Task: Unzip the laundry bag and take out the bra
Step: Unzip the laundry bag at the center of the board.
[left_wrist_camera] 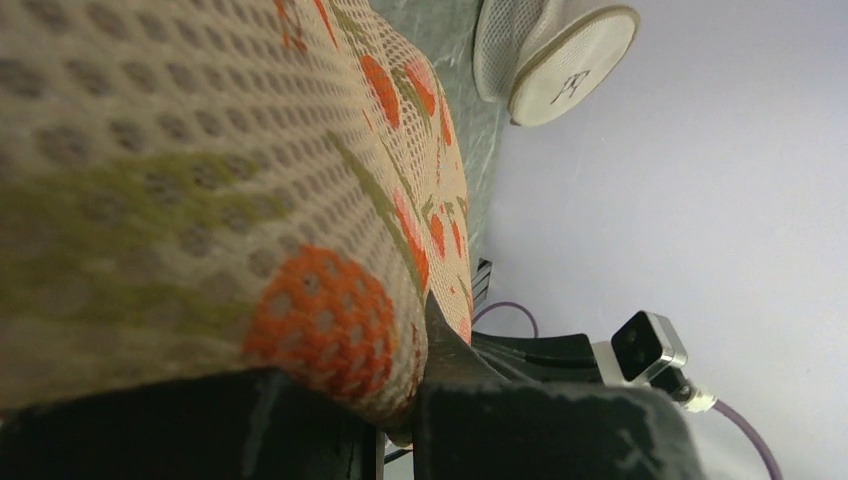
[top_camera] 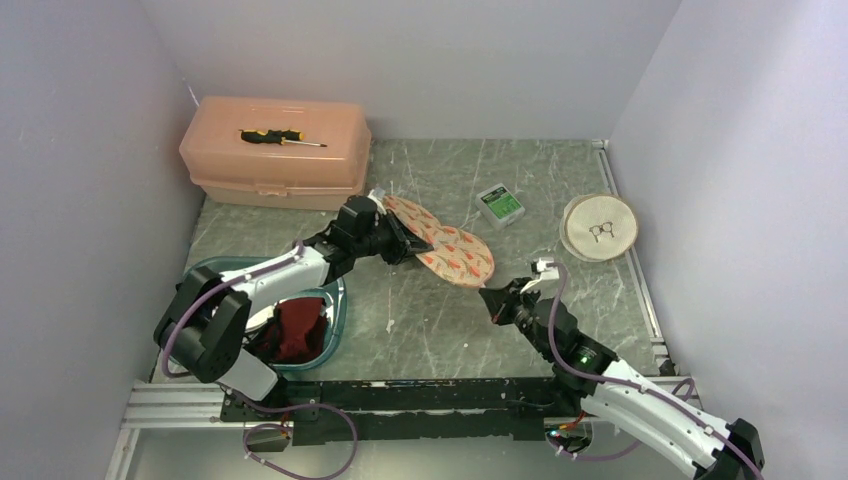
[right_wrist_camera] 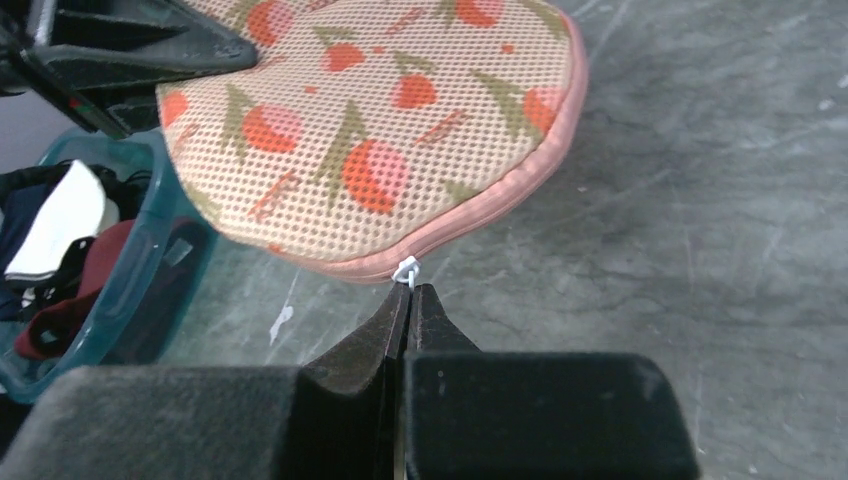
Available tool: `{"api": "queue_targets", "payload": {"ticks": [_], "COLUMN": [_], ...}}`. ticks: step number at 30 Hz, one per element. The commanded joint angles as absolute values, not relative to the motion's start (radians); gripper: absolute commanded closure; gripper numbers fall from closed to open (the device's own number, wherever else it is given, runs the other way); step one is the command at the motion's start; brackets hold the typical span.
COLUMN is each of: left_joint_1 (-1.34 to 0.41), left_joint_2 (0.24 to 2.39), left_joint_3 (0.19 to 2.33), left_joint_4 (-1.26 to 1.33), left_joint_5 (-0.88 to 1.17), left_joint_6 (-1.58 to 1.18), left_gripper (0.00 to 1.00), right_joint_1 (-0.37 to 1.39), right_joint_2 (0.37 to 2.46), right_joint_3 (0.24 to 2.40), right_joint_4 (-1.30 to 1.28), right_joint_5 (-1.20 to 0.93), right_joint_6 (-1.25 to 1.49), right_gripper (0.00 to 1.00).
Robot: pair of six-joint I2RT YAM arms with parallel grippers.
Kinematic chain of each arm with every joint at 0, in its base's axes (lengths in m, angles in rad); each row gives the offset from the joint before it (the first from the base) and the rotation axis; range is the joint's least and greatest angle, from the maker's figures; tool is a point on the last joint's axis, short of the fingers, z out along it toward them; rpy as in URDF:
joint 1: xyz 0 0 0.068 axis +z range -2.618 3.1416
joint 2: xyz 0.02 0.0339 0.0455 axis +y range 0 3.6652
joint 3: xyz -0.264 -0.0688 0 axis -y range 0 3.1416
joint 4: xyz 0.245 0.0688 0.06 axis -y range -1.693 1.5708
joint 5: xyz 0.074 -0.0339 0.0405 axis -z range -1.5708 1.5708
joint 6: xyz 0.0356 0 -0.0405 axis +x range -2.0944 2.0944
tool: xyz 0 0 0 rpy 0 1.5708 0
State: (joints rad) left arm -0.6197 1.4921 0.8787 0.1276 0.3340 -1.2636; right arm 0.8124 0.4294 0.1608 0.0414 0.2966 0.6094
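Left pincer (top_camera: 403,241) holds laundry bag (top_camera: 455,255) aloft; right pincer (right_wrist_camera: 407,293) pinches zipper pull (right_wrist_camera: 407,270).

Pale walls (top_camera: 420,60); green marbled tabletop (top_camera: 430,330), maybe stone.

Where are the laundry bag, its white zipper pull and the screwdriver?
laundry bag (top_camera: 455,252), top external view, on its patterned mesh panel.
zipper pull (right_wrist_camera: 407,269), right wrist view, on the white tab at the pink edge.
screwdriver (top_camera: 268,136), top external view, on its black-and-yellow handle.
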Motion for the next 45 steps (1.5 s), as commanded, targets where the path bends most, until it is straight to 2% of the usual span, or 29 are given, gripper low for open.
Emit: {"api": "queue_targets", "payload": {"ticks": [1, 9, 13, 14, 17, 20, 23, 24, 30, 36, 41, 45], "left_joint_1": [-0.612, -0.599, -0.575, -0.566, -0.547, -0.546, -0.548, -0.550, -0.634, -0.856, -0.999, -1.032], "left_joint_2": [1.511, 1.578, 1.637, 1.664, 1.712, 1.713, 1.670, 1.648, 1.409, 1.231, 1.194, 1.240], "left_joint_3": [0.892, 0.971, 0.983, 0.982, 0.967, 0.942, 0.922, 0.911, 0.801, 0.754, 0.638, 0.597], "left_joint_4": [0.220, 0.084, 0.128, 0.158, 0.267, 0.315, 0.272, 0.250, 0.058, -0.170, -0.071, 0.072], "left_joint_5": [0.440, 0.449, 0.474, 0.497, 0.582, 0.567, 0.536, 0.521, 0.293, 0.006, -0.136, -0.136], "left_joint_6": [-1.149, -0.890, -0.859, -0.862, -0.892, -0.928, -0.958, -0.969, -1.032, -1.164, -1.361, -1.442], "left_gripper": [0.97, 0.97, 0.95, 0.90, 0.63, 0.29, 0.09, 0.07, 0.06, 0.06, 0.06, 0.06], "right_joint_1": [0.808, 0.808, 0.810, 0.809, 0.811, 0.811, 0.811, 0.812, 0.812, 0.813, 0.813, 0.813], "right_joint_2": [0.404, 0.455, 0.464, 0.475, 0.516, 0.536, 0.544, 0.546, 0.581, 0.644, 0.699, 0.729], "right_joint_3": [0.152, 0.150, 0.112, 0.111, 0.116, 0.119, 0.124, 0.124, 0.122, 0.130, 0.123, 0.126], "right_joint_4": [-0.064, -0.085, -0.013, -0.005, 0.039, 0.064, 0.072, 0.075, 0.120, 0.166, 0.222, 0.258], "right_joint_5": [0.420, 0.366, 0.319, 0.309, 0.290, 0.276, 0.276, 0.275, 0.259, 0.229, 0.202, 0.185], "right_joint_6": [0.676, 0.725, 0.740, 0.742, 0.734, 0.725, 0.725, 0.725, 0.731, 0.723, 0.731, 0.741], "right_gripper": [1.00, 1.00, 1.00, 1.00, 1.00, 1.00, 1.00, 1.00, 1.00, 1.00, 1.00, 1.00]}}
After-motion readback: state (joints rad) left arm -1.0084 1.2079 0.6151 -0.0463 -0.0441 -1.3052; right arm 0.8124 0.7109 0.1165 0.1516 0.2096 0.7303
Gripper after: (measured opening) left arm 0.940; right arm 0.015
